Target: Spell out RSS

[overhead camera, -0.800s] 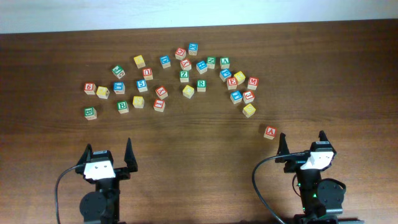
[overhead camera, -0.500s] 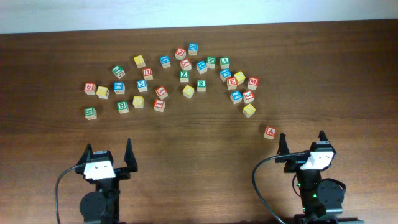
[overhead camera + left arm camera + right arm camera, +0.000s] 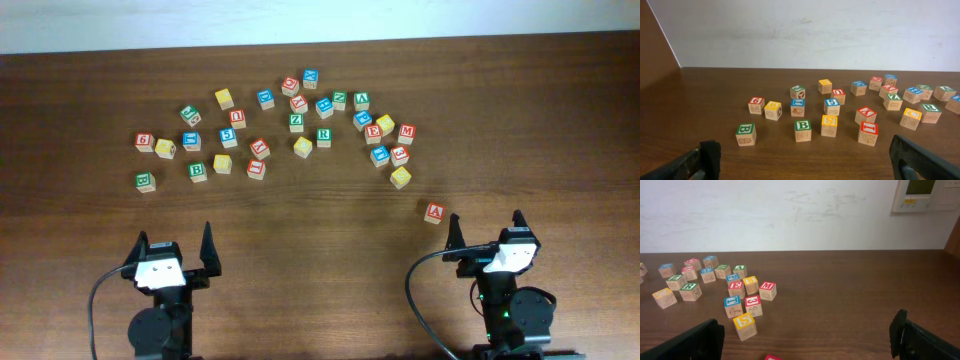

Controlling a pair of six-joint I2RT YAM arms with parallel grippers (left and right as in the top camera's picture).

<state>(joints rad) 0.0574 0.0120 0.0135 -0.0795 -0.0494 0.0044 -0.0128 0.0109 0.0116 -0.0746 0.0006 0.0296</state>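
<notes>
left tool point(image 3: 175, 238) and right tool point(image 3: 485, 225) both hang raised above the near edge of the bench point(image 3: 560, 120), each with its fingers spread wide apart and nothing between them. letter blocks point(image 3: 296, 122) lie scattered in a loose arc across the far half of the bench, well apart from both tools. green r block point(image 3: 323, 135) is near the middle of the arc, just beside a yellow block point(image 3: 303, 147). yellow s block point(image 3: 400, 177) is at the arc's right end, its letter readable in the right wrist view. blue block point(image 3: 228, 135) on the left side carries an s or a 5; cannot tell which. red a block point(image 3: 434, 212) lies alone, between the arc and the right tool.
</notes>
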